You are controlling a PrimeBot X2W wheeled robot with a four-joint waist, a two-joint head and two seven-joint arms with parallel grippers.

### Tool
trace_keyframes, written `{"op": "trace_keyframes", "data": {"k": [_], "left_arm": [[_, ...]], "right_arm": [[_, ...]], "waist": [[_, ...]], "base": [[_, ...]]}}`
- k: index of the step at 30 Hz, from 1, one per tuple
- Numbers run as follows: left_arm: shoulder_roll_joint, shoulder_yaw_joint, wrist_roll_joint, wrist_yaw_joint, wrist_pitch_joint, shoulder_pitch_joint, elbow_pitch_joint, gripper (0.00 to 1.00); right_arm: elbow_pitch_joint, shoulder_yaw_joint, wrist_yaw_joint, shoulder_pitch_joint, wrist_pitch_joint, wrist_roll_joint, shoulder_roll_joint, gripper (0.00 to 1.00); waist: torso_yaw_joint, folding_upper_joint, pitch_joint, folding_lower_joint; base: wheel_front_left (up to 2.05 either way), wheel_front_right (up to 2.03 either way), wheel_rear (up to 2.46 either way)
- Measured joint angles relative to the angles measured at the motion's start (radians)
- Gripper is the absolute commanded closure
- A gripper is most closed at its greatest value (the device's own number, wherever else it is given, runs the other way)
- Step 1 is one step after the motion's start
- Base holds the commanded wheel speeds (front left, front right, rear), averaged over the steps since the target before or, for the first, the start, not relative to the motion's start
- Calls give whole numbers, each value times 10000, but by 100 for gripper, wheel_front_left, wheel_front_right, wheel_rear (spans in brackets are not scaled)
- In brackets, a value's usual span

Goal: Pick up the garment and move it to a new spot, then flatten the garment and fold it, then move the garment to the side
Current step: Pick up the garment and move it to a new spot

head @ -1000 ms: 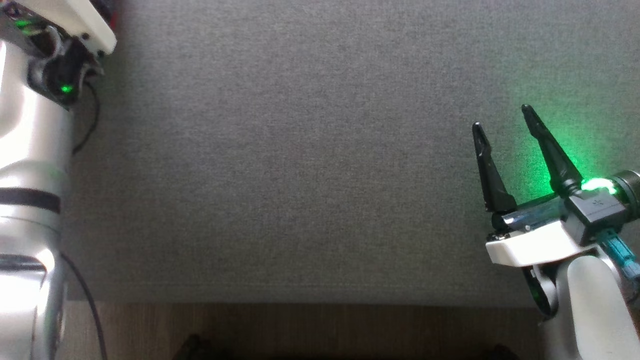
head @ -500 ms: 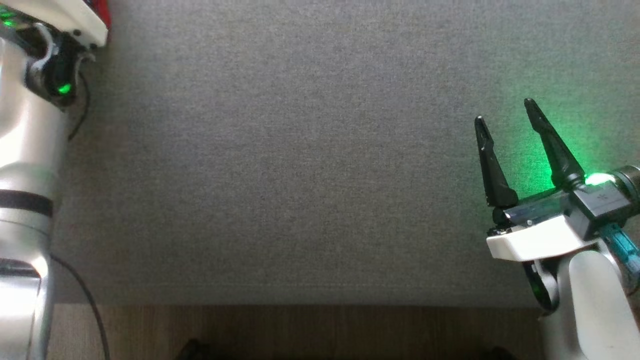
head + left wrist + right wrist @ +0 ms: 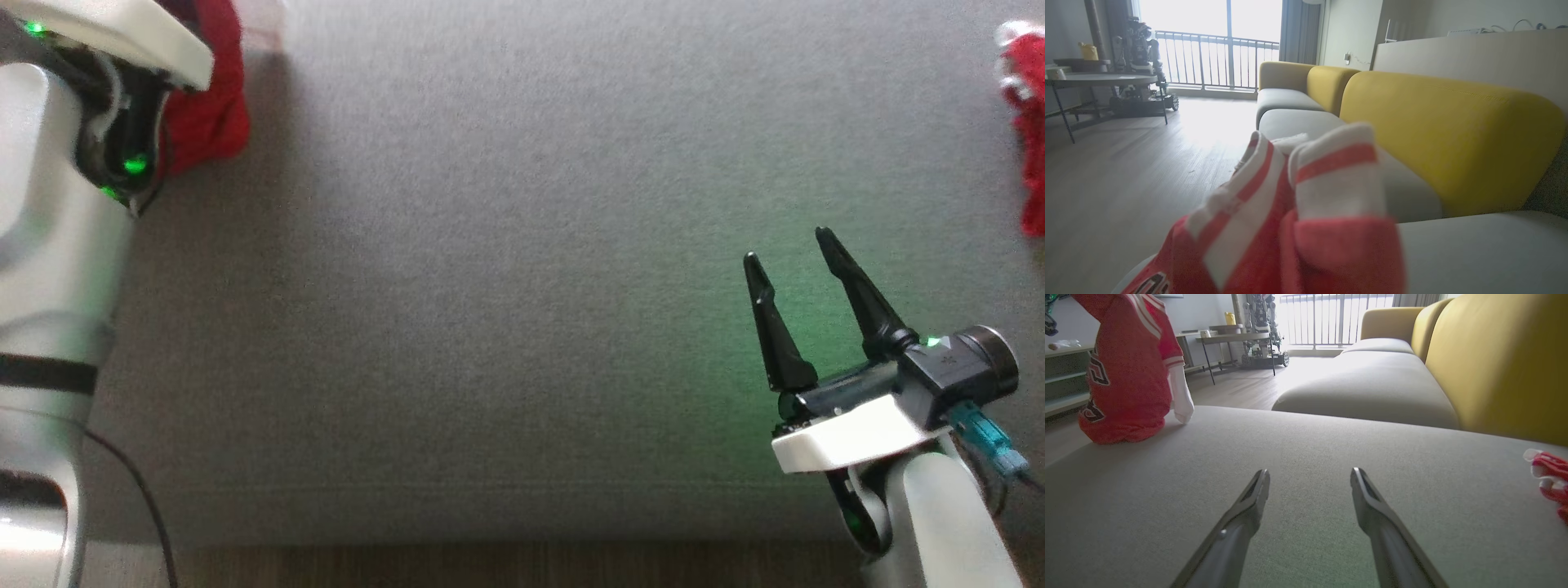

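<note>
At the left end of the grey seat cushion (image 3: 490, 286), left gripper (image 3: 135, 122) sits buried in bunched cloth, clamped on the red jersey (image 3: 1126, 375), whose hem appears to rest on the fabric. Lift until hem clears, then carry toward centre. Right gripper (image 3: 785, 247) hovers spread and empty near that path; another red-and-white cloth (image 3: 1027, 122) lies at the far right.
</note>
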Motion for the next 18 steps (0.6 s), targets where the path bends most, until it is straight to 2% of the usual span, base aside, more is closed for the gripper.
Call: {"op": "trace_keyframes", "data": {"k": [8, 14, 18], "left_arm": [[-10, -537, -4, 19, 364, 698, -2314, 100], [-339, -1064, -77, 435, 1053, 1186, -4098, 100], [-522, -1651, 240, 863, 1304, 1810, -4564, 100]], "right_arm": [[4, 82, 0, 118, 0, 255, 2, 0], [-109, 100, 0, 121, 0, 491, 6, 0], [-240, 228, 0, 116, 0, 740, 6, 0]], "waist": [[-741, 0, -884, 0], [-1648, 0, -1111, 0], [-2321, 0, -1094, 0]], "base": [[0, 0, 0], [0, 0, 0], [0, 0, 0]]}}
